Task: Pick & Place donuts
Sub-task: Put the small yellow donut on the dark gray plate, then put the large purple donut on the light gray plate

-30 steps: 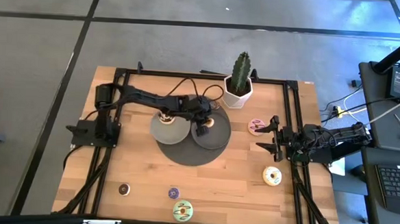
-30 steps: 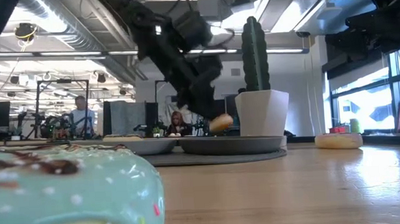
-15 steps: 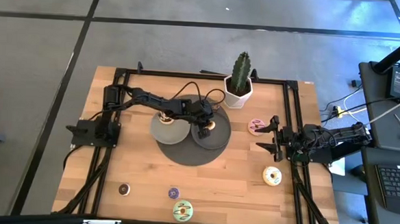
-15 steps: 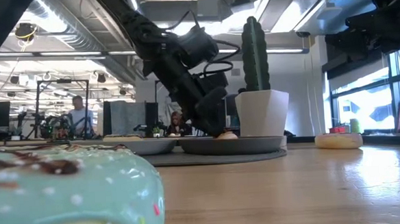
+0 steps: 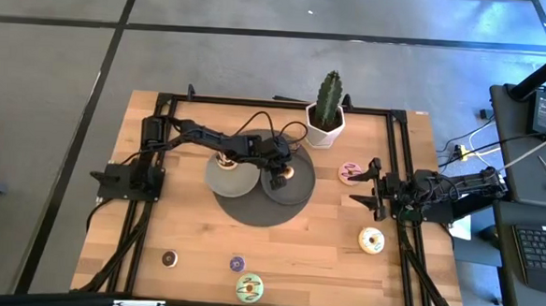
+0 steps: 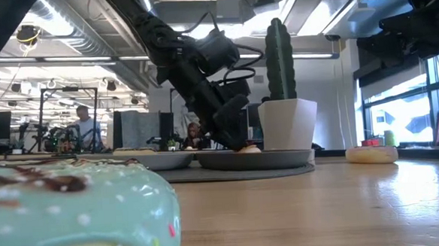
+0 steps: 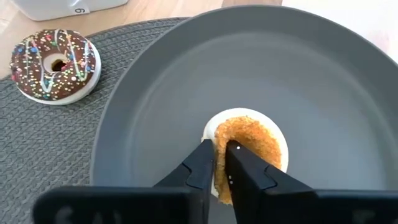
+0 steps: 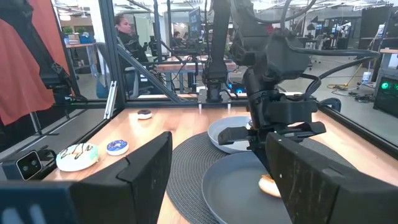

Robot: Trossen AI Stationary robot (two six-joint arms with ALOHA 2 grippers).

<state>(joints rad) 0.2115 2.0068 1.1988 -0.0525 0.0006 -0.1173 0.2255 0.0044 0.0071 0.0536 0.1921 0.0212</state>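
Observation:
My left gripper (image 5: 282, 175) reaches over the right-hand grey plate (image 5: 297, 194) and is starting to open around a small orange-topped donut (image 7: 252, 146), which lies on that plate (image 7: 323, 93). The low view shows the same donut (image 6: 249, 148) under the left gripper (image 6: 236, 130). A chocolate sprinkled donut (image 7: 56, 65) lies beyond the plate near the white pot. My right gripper (image 5: 376, 188) hovers open near the table's right edge, touching nothing. More donuts lie on the wood: pink-brown (image 5: 351, 172), white (image 5: 371, 240), green (image 5: 249, 286), mini blue (image 5: 237, 263) and mini brown (image 5: 169, 258). My left gripper is starting to let go of the orange donut between its two fingers (image 7: 200, 167), on the side of the ring nearest the gripper (image 7: 221, 163). The fingers slant down at it from the table's left. The donut rests flat on the right-hand grey plate.
A second grey plate (image 5: 232, 179) sits left of the first, both on a dark round mat (image 5: 251, 211). A potted cactus (image 5: 327, 109) stands just behind the plates. The near middle of the table holds the green and mini blue donuts. People sit in the room beyond (image 6: 89, 126).
My left gripper came down toward the right-hand plate with the orange donut, which hung clear of the plate a second ago and now lies on it. For the last half second the gripper has stayed still, and it is now starting to open.

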